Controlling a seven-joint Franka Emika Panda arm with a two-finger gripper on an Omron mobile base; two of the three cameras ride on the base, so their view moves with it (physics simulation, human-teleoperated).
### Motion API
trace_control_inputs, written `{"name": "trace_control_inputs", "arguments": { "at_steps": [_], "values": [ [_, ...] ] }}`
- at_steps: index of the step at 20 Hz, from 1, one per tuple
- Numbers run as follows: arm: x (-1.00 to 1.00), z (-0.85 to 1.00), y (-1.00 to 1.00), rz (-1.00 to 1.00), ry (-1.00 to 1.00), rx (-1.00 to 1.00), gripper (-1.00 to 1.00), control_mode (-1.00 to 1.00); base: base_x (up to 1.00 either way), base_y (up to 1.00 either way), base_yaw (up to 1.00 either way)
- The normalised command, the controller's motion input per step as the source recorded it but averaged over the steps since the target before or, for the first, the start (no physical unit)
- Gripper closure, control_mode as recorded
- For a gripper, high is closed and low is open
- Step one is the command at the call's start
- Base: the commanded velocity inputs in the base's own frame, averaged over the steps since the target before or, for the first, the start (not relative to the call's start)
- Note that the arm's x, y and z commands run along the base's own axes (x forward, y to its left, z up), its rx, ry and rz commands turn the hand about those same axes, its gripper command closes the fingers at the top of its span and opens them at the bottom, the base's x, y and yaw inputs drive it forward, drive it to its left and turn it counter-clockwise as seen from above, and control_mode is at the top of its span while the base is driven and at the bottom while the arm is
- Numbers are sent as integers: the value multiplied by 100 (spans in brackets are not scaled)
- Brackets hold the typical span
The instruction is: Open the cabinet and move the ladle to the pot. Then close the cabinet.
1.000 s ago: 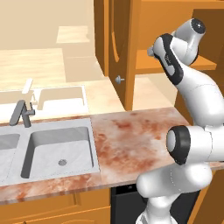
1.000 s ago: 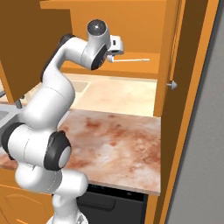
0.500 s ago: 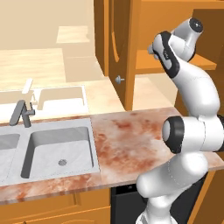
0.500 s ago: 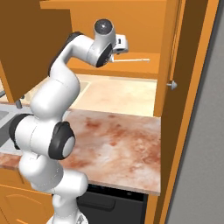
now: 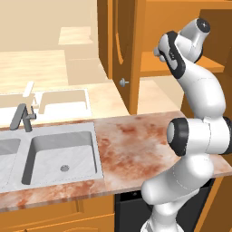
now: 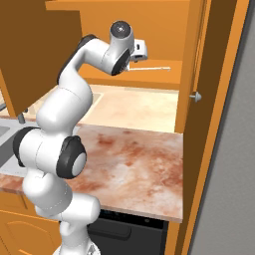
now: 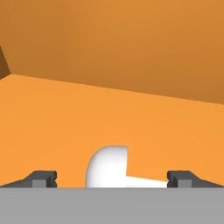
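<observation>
The cabinet stands open: its left door (image 6: 40, 55) is swung out and its right door (image 6: 201, 74) with a silver knob (image 6: 195, 96) stands edge-on. The ladle (image 6: 152, 68) lies on the cabinet's orange shelf (image 6: 149, 82), handle pointing right. My gripper (image 6: 135, 59) reaches into the cabinet just above the ladle's bowl end. In the hand view the pale ladle bowl (image 7: 107, 168) sits between the two fingertips (image 7: 41, 179), handle running right, and my gripper (image 7: 112, 180) is open with wide gaps on both sides. The pot is out of view.
A marbled red-brown counter (image 5: 136, 145) lies below the cabinet. A steel sink (image 5: 59, 152) with a faucet (image 5: 22, 118) is set in at the left. The open door (image 5: 120, 50) with its knob (image 5: 123, 82) hangs over the counter's back.
The arm has stretched up and to the right, carrying the open gripper further along the shelf toward the ladle. The ladle and the doors have not moved.
</observation>
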Motion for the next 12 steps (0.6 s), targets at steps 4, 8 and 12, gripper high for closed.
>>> {"name": "trace_control_inputs", "arguments": {
  "at_steps": [4, 8, 12],
  "values": [
    [7, -24, 0, 0, 2, 0, -100, -100, 0, 0, 0],
    [21, -21, 0, 0, 1, 0, -100, -100, 0, 0, 0],
    [26, -12, 0, 0, 1, 0, -100, -100, 0, 0, 0]
  ]
}}
